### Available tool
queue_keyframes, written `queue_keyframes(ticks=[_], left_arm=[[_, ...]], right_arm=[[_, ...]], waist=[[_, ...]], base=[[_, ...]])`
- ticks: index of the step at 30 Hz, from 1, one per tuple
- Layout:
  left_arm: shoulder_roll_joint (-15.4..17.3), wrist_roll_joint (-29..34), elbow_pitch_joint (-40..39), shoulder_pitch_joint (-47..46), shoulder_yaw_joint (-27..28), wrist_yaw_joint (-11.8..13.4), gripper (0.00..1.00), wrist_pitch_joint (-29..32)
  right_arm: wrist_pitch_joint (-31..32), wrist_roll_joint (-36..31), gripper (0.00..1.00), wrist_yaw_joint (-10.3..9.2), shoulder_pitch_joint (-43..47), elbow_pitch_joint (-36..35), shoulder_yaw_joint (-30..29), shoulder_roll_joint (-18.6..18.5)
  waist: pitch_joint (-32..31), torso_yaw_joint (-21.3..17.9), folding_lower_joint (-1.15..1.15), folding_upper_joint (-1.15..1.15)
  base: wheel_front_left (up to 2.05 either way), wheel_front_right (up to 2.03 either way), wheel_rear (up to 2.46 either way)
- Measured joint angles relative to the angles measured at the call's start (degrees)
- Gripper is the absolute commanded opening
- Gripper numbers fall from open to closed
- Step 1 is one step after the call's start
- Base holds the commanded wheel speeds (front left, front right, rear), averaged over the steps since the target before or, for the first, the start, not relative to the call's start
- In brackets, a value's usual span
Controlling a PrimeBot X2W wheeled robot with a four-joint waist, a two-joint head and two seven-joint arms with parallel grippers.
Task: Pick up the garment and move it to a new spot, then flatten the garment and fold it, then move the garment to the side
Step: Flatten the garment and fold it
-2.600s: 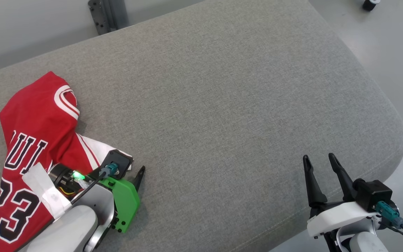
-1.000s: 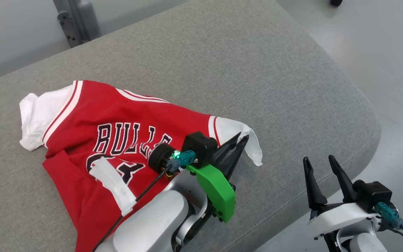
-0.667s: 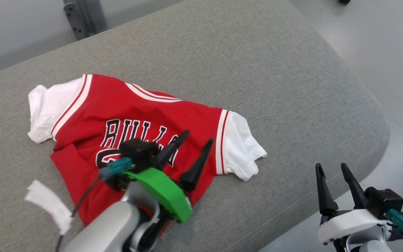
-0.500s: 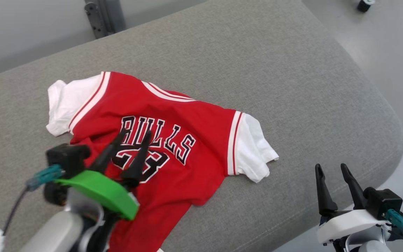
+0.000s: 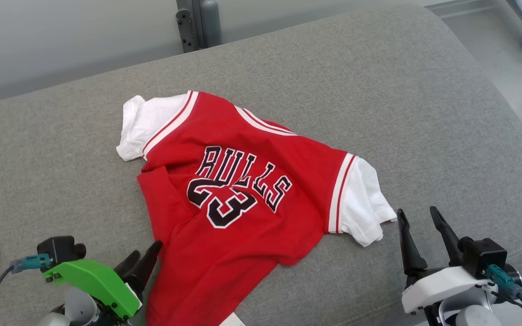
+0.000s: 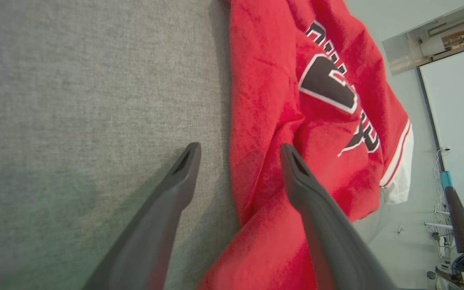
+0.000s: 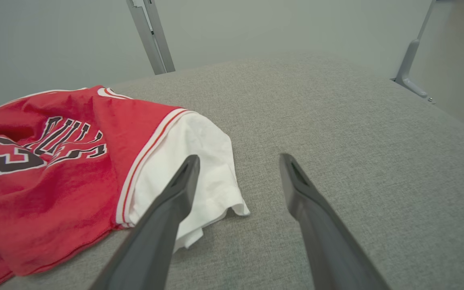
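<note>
1. The garment (image 5: 243, 194), a red jersey with white sleeves, lies lettering-up in the middle of the grey cushion (image 5: 401, 90), collar toward 1 o'clock and hem toward 6 o'clock near the front edge
2. It is not flat: a flap is folded over along its 9 o'clock side and the body is rumpled, so I judge flattening to be the step in hand
3. The left gripper (image 5: 145, 251) sits at 7 o'clock of the jersey with its fingers spread and nothing held. In its wrist view the left gripper (image 6: 240, 149) straddles the cloth's edge, one finger over the cushion and one over the red garment (image 6: 296, 121), probably placed to take that side; whether it touches I cannot tell
4. The right gripper (image 5: 416, 211) waits at 4 o'clock, just beside the white sleeve (image 5: 360, 203), fingers apart and empty. Its wrist view puts the sleeve (image 7: 199, 161) at 10 o'clock of the right gripper (image 7: 238, 159), a handy corner for pulling the cloth taut
5. The risk: dragging one side alone would bunch the soft fabric instead of spreading it
</note>
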Motion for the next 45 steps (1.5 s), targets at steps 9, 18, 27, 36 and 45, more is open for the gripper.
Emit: queue_keyframes(ticks=[9, 18, 27, 36, 45], left_arm=[[-5.7, -2.1, 12.2, -4.4, -2.0, -4.2, 1.0, 1.6], [-5.2, 6.5, 14.2, -6.3, -5.1, -6.1, 0.0, -3.8], [2.7, 14.0, 10.4, -11.2, -1.6, -1.1, 0.0, -9.7], [5.8, 21.7, 15.7, -18.3, -4.0, 2.1, 0.17, -8.7], [5.5, 25.0, 17.4, -15.2, -2.7, 4.2, 1.0, -20.2]], right_arm=[[0.0, 0.1, 1.0, 0.0, 0.0, 0.0, 0.5, 0.0], [0.0, 0.7, 1.0, -0.01, 0.4, -0.1, -0.4, 0.0], [0.0, 1.1, 1.0, -0.01, 0.2, 0.2, -0.1, 0.0], [0.0, 1.1, 1.0, -0.01, -0.5, 0.5, 0.9, 0.0], [0.0, 0.3, 1.0, -0.01, 0.3, -0.5, -1.0, 0.0]], waist=[[0.6, -1.5, 0.0, 0.0], [1.5, -1.7, 0.0, 0.0], [1.3, -0.1, 0.0, 0.0], [1.3, 0.3, 0.0, 0.0], [1.0, 0.0, 0.0, 0.0]], base=[[0.0, 0.0, 0.0], [0.0, 0.0, 0.0], [0.0, 0.0, 0.0], [0.0, 0.0, 0.0], [0.0, 0.0, 0.0]])
